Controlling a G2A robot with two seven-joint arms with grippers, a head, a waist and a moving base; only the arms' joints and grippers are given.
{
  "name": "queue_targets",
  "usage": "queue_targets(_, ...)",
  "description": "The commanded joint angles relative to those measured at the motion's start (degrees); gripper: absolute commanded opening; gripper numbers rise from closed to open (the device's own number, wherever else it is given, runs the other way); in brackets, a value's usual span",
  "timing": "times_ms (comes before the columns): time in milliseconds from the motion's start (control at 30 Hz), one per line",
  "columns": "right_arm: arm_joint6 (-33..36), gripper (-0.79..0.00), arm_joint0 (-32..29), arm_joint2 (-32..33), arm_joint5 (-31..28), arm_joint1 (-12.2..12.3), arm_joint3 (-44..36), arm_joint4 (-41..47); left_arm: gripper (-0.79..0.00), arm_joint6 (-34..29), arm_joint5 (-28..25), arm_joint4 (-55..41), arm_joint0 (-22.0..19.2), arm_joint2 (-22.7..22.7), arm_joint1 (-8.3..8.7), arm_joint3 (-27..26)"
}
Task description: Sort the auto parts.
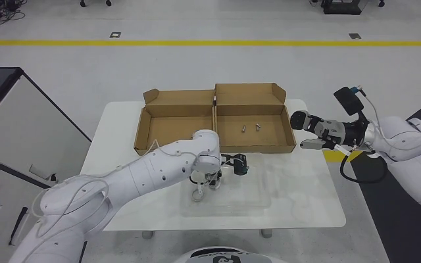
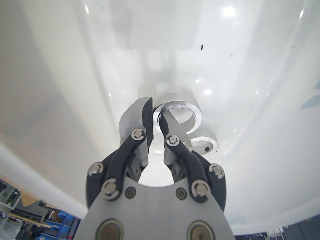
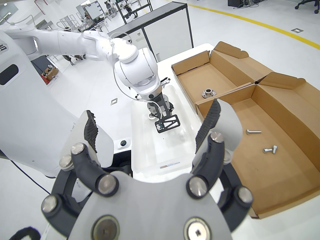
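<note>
Fingers (image 2: pixel 147 121) of the left gripper (image 2: pixel 155 112) pinch the wall of a metal ring (image 2: pixel 186 109), one pad outside it and the other down inside its bore. The ring sits on the floor of a shallow white tray (image 1: pixel 253 191) on the near half of the white table (image 1: pixel 316 197). A smaller metal collar (image 2: pixel 205 144) with a small hole in its side lies just beside the ring; whether the two touch cannot be told. Two open cardboard boxes stand side by side at the table's far edge, touching along one wall. The bolt box (image 1: pixel 283 135), nearer the right arm, holds three silver bolts (image 3: pixel 253 132) (image 3: pixel 270 149) on its floor, one lying alone and two close together. The second box (image 1: pixel 164 128) holds one flanged metal hub (image 3: pixel 208 93) standing on its flange near the shared wall. The right gripper (image 1: pixel 301 131) hangs in the air at the table's right edge, just beside the bolt box, its fingers spread wide with nothing between them. As for writing, a narrow label (image 3: pixel 170 165) with red and dark print is stuck on the tray's rim, but the print is too small to make out.
</note>
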Motion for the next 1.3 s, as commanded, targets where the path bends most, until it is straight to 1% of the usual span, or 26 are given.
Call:
queue_targets(0,0.0,0.0,0.0,0.0,0.0,0.0,0.0,0.0,-0.785,-0.6,0.7,-2.1,-1.0,-1.4,0.54,-2.0)
queue_targets(167,0.0,0.0,0.0,0.0,0.0,0.0,0.0,0.0,-0.785,-2.1,2.1,-6.7,-2.4,-5.5,3.01,-9.2)
queue_targets(233,0.0,0.0,0.0,0.0,0.0,0.0,0.0,0.0,-0.785,-2.4,2.4,-8.9,-2.7,-7.6,4.43,-12.5)
queue_targets(267,0.0,0.0,0.0,0.0,0.0,0.0,0.0,0.0,-0.785,-2.1,2.1,-10.0,-2.7,-8.4,4.82,-13.4)
queue_targets(300,0.0,0.0,0.0,0.0,0.0,0.0,0.0,0.0,-0.785,-1.2,1.2,-12.4,-2.5,-10.3,5.63,-14.9)
queue_targets(400,0.0,0.0,0.0,0.0,0.0,0.0,0.0,0.0,-0.785,-0.7,0.7,-15.1,-1.8,-13.3,7.37,-17.2)
queue_targets(667,0.0,0.0,0.0,0.0,0.0,0.0,0.0,0.0,-0.785,-0.1,1.0,-15.4,-1.5,-13.5,7.54,-17.3)
queue_targets(700,0.0,0.0,0.0,0.0,0.0,0.0,0.0,0.0,-0.785,2.4,2.0,-15.4,-0.6,-14.2,7.64,-16.7)
queue_targets(733,0.0,0.0,0.0,0.0,0.0,0.0,0.0,0.0,-0.785,4.8,2.0,-15.8,0.0,-15.1,7.8,-16.2)
queue_targets(767,0.0,0.0,0.0,0.0,0.0,0.0,0.0,0.0,-0.785,7.5,2.4,-17.5,0.7,-16.7,8.07,-14.8)
queue_targets(867,0.0,0.0,0.0,0.0,0.0,0.0,0.0,0.0,-0.785,13.8,1.2,-21.7,2.6,-21.2,8.99,-13.2)
queue_targets(967,0.0,0.0,0.0,0.0,0.0,0.0,0.0,0.0,-0.785,20.2,-2.5,-27.2,5.5,-26.7,10.31,-11.6)
queue_targets(1100,0.0,0.0,0.0,0.0,0.0,0.0,0.0,0.0,-0.785,26.2,-8.5,-34.6,9.3,-31.6,11.37,-10.1)
queue_targets(1267,0.0,0.0,0.0,0.0,0.0,0.0,0.0,0.0,-0.785,31.4,-17.7,-44.2,12.5,-34.4,11.62,-9.1)
